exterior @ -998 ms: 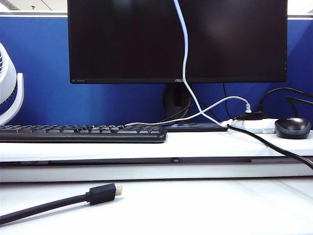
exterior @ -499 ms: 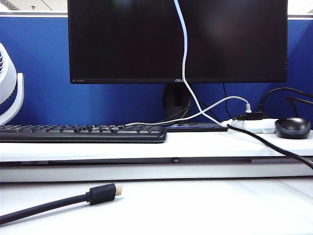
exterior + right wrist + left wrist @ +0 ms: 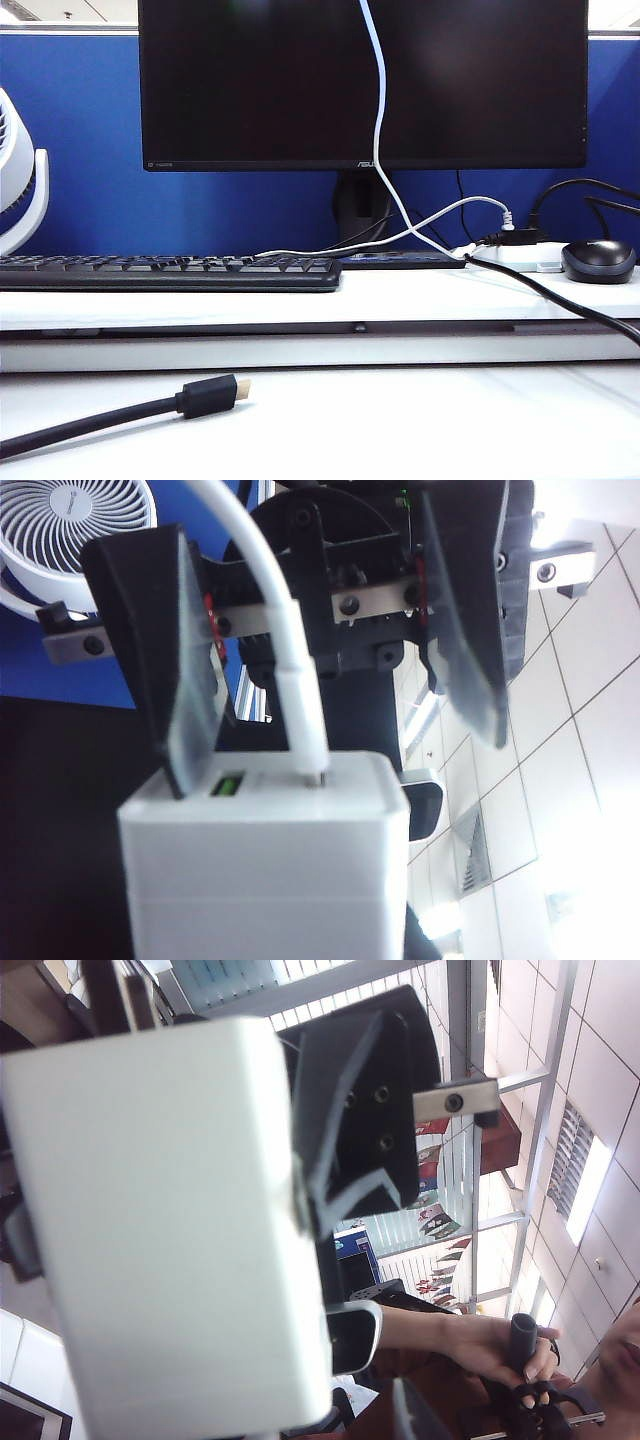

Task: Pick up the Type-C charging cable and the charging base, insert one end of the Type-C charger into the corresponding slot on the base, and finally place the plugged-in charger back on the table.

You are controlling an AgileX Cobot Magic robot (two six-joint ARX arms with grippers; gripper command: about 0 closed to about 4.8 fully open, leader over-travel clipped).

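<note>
The white charging base (image 3: 170, 1160) fills the left wrist view. My left gripper (image 3: 175, 1235) is part open around it, with one black finger (image 3: 365, 1110) against its side. In the right wrist view the Type-C charging cable (image 3: 290, 670) has its plug seated in the base (image 3: 265, 870), beside a green port. My right gripper (image 3: 338, 760) stands open around the plug, its pads clear of the cable on both sides. In the exterior view the cable (image 3: 379, 120) hangs from above the frame down to the ledge. Neither gripper nor the base shows there. The table (image 3: 420, 420) lies below.
On the ledge (image 3: 300, 300) are a black keyboard (image 3: 170, 270), a monitor (image 3: 250, 80), a white power strip (image 3: 505, 258), a mouse (image 3: 598, 260) and a pale grey cable (image 3: 440, 215). A thick black cable with a gold-tipped plug (image 3: 210, 395) lies on the table. A white fan (image 3: 15, 170) stands left.
The upper part of the hanging white cable has shifted slightly to the right. Nothing else in the exterior view has moved.
</note>
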